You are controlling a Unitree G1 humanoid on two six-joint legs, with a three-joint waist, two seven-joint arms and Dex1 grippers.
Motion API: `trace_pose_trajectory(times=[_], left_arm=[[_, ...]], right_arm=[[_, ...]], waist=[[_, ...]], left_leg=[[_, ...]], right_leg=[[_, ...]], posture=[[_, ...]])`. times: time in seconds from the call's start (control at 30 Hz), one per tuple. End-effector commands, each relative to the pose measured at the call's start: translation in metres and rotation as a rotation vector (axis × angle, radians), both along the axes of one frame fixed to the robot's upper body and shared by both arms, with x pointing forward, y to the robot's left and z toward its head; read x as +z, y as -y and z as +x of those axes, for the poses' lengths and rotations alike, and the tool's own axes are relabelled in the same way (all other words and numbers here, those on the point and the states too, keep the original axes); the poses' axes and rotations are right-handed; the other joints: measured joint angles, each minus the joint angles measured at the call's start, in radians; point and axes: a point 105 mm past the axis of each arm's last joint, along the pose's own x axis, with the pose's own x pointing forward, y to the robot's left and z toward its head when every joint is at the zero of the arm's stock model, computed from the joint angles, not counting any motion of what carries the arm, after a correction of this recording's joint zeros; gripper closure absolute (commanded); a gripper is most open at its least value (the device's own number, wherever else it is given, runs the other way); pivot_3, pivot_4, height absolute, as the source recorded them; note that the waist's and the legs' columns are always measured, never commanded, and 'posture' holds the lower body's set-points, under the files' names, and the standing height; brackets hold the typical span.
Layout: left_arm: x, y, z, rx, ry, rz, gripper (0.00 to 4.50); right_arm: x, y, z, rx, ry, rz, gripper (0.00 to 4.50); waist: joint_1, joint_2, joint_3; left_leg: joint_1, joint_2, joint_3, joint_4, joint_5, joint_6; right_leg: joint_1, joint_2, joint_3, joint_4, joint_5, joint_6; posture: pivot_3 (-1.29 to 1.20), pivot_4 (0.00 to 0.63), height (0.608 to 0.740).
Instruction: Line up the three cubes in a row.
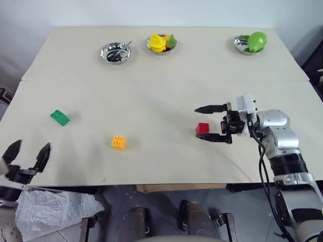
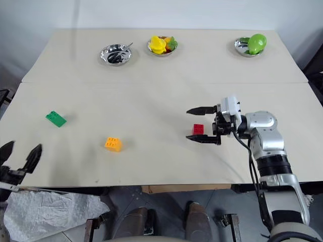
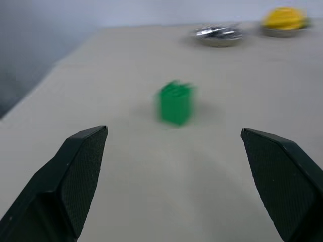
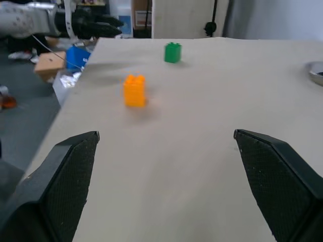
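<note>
Beige table point(image 1: 166, 91): three cubes, red cube point(image 1: 203, 128) below spread right gripper point(image 1: 212, 123), ungrasped. Left gripper point(image 1: 30, 154) released. Light, rigid, probably slick; grip flat sides.

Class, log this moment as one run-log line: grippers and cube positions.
left gripper: open, table's near-left edge | right gripper: open above red studded cube | green studded cube, yellow-orange studded cube: apart, unaligned

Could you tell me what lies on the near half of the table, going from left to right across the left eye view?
Left end effector at the table's edge → green cube → yellow-orange cube → red cube → right end effector, its open fingers above that red cube.
</note>
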Motion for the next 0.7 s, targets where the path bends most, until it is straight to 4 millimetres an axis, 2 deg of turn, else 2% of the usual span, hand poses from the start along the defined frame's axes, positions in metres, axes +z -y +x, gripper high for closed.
trace_pose_trajectory(times=[0.03,0.1,0.2,0.3,0.4,0.47,0.57,0.7], left_arm=[[-0.001,-0.013,-0.012,0.066,0.013,0.006,0.0],[0.0,-0.014,-0.005,0.061,0.019,0.003,0.0],[0.011,-0.006,0.015,-0.002,0.051,0.012,0.0],[0.021,0.002,0.04,-0.073,0.058,0.029,0.0],[0.026,0.001,0.067,-0.108,0.032,0.01,0.0],[0.027,-0.006,0.08,-0.087,0.021,0.02,0.0],[0.022,-0.006,0.109,-0.156,-0.053,-0.018,0.0],[0.019,-0.007,0.128,-0.217,-0.127,-0.012,0.0]], right_arm=[[0.009,0.0,-0.011,0.013,0.067,0.012,0.02],[0.011,0.003,-0.014,0.008,0.103,0.005,0.02],[0.021,0.013,-0.013,-0.033,0.143,0.004,0.02],[0.032,0.029,-0.015,-0.082,0.159,-0.007,0.02],[0.031,0.042,-0.021,-0.107,0.131,-0.046,0.02],[0.029,0.044,-0.023,-0.118,0.118,-0.058,0.02],[0.028,0.041,-0.027,-0.14,0.114,-0.043,0.02],[0.027,0.038,-0.032,-0.153,0.115,-0.037,0.02]], waist=[[0.008,-0.001,-0.001],[0.009,-0.002,-0.001],[0.01,-0.003,-0.002],[0.011,-0.003,-0.002],[0.007,-0.003,-0.002],[0.003,-0.004,-0.003],[0.002,-0.005,-0.003],[0.0,-0.005,-0.003]], left_leg=[[0.0,0.0,0.0,0.0,0.0,0.0],[0.0,0.0,0.0,0.0,-0.001,0.0],[0.0,0.0,0.0,0.0,-0.001,0.0],[0.0,0.0,0.0,0.0,-0.001,0.0],[0.0,0.0,0.001,0.0,-0.001,0.0],[0.0,0.001,0.001,0.0,-0.001,0.0],[0.001,-0.002,0.006,0.0,-0.001,0.0],[0.002,-0.003,0.008,0.0,-0.001,0.0]], right_leg=[[0.0,0.0,0.0,0.0,0.0,0.0],[0.0,0.0,0.0,0.0,0.0,-0.001],[0.0,0.0,0.0,0.0,0.001,-0.001],[0.0,0.0,0.0,0.0,0.001,-0.001],[0.0,0.001,0.0,0.0,0.001,-0.002],[0.0,0.002,-0.001,0.0,0.001,-0.002],[-0.001,0.003,-0.002,0.0,0.001,-0.002],[-0.003,0.003,0.0,0.001,0.001,-0.002]], posture=[[0.0,0.15,0.74],[0.0,0.15,0.74],[0.0,0.15,0.74],[0.0,0.15,0.74],[0.0,0.15,0.74],[0.0,0.15,0.74],[0.0,0.15,0.74],[0.0,0.15,0.74]])
